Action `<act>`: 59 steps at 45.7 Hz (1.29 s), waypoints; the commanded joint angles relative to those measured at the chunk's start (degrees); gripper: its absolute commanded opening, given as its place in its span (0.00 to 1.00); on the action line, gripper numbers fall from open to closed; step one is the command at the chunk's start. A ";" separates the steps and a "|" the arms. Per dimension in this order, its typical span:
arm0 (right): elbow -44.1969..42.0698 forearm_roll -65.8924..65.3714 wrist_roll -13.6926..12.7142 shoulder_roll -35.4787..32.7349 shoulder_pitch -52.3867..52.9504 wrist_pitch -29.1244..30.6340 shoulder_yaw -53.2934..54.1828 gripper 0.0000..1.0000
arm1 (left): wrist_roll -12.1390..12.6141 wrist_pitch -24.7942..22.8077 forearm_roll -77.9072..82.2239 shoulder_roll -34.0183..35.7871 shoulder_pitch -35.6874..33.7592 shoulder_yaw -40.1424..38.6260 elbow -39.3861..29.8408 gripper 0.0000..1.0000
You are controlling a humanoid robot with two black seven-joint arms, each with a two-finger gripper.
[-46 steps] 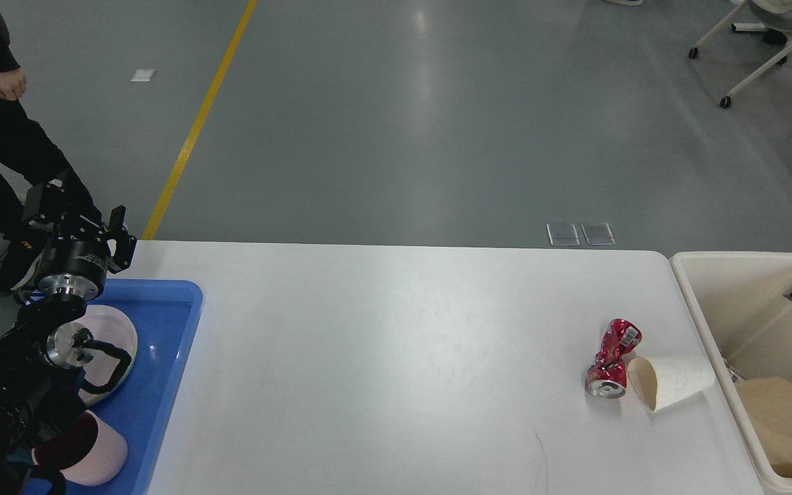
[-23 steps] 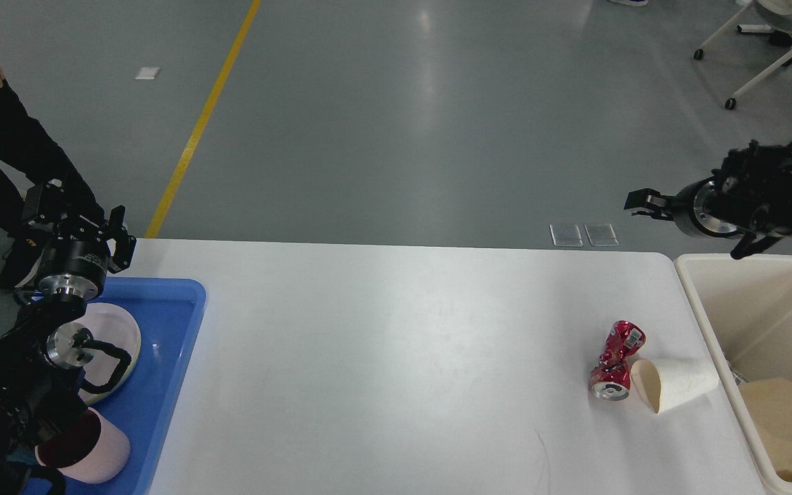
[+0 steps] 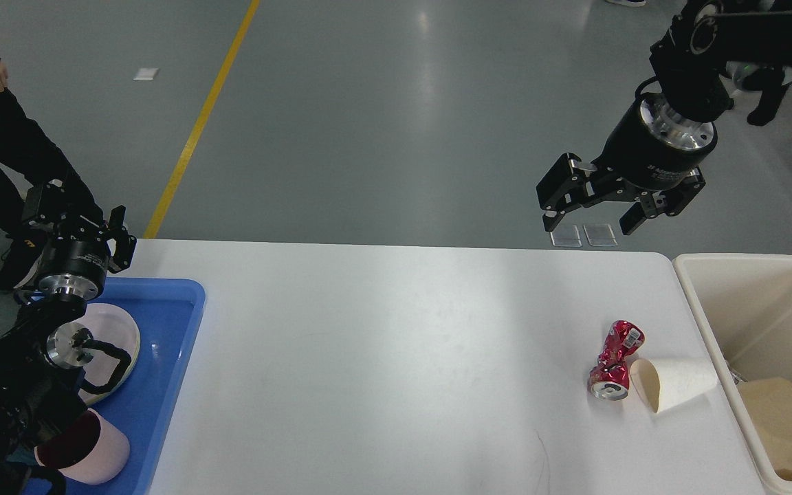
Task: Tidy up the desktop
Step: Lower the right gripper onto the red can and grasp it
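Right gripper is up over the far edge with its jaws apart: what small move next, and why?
Probably bring the right gripper down and toward me over the crushed red metal can. It hangs open and empty above the far edge of the white rectangular desktop, while the can and the tipped white paper cup touching it are the only loose litter, right beside the cream rectangular bin.

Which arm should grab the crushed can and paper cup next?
Right. The right gripper hangs open above the desktop's far right edge, nearest the crushed red can, paper cup and cream bin. The left gripper sits over the blue tray.
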 commanded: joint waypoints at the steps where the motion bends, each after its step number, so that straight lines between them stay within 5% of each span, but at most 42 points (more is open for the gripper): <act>1: -0.70 0.51 -0.01 0.06 -1.50 0.32 0.01 1.00 | 0.00 -0.02 0.00 0.00 0.02 0.00 0.00 0.96; 16: -16.51 0.68 -0.10 0.94 -33.31 -15.85 0.01 1.00 | 0.00 -0.02 0.00 0.00 0.02 0.00 0.00 0.96; 30: -23.11 0.59 -0.10 1.47 -46.15 -29.82 0.01 1.00 | 0.00 -0.02 0.00 0.00 0.02 0.00 0.00 0.96; 59: -34.01 0.59 -0.10 5.86 -59.08 -38.09 0.62 0.98 | 0.00 -0.02 0.00 0.00 0.02 0.00 0.00 0.96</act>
